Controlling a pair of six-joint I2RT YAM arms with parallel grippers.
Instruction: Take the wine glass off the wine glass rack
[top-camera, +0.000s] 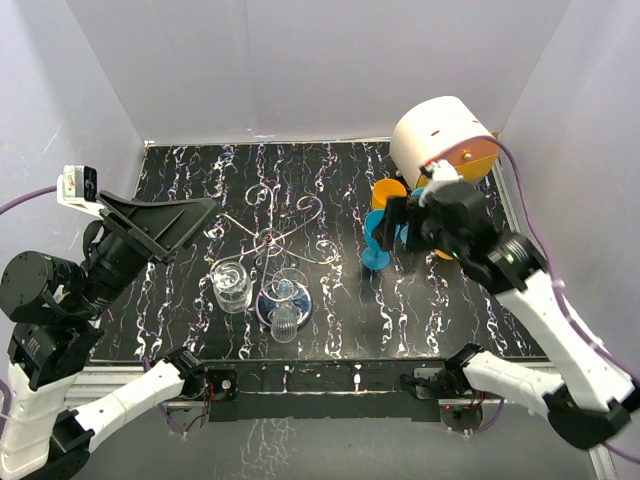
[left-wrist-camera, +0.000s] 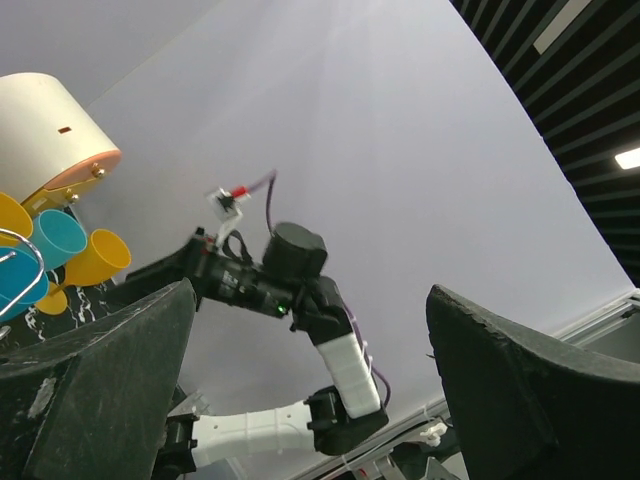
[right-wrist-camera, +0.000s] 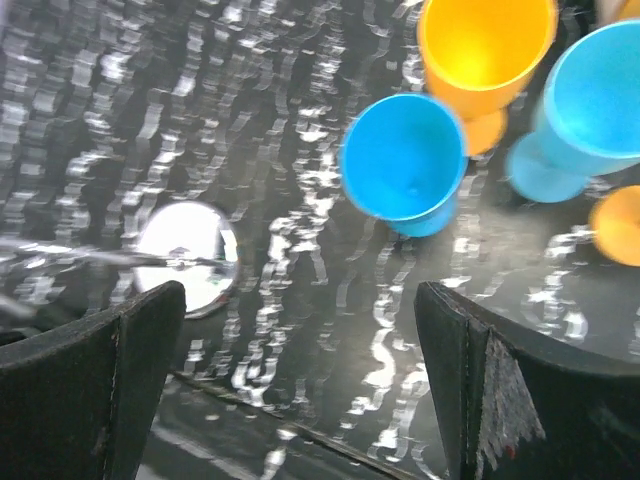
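Note:
The silver wire wine glass rack (top-camera: 270, 240) stands mid-table, its scroll arms spreading from a central post. A clear wine glass (top-camera: 232, 283) is by its near-left arm. A second clear wine glass (top-camera: 286, 305) is at its near side, over the round base; I cannot tell how either hangs. My left gripper (top-camera: 195, 222) is open and empty, just left of the rack, raised and tilted up. In the left wrist view (left-wrist-camera: 310, 400) it faces the wall. My right gripper (top-camera: 392, 226) is open and empty, right of the rack. The rack's shiny base (right-wrist-camera: 188, 255) shows in the right wrist view.
Blue cups (top-camera: 378, 238) and orange cups (top-camera: 388, 193) cluster just under and beside my right gripper. They show close in the right wrist view: a blue cup (right-wrist-camera: 403, 155) and an orange cup (right-wrist-camera: 485, 40). A large white cylinder (top-camera: 440, 135) stands at the back right. White walls enclose the table.

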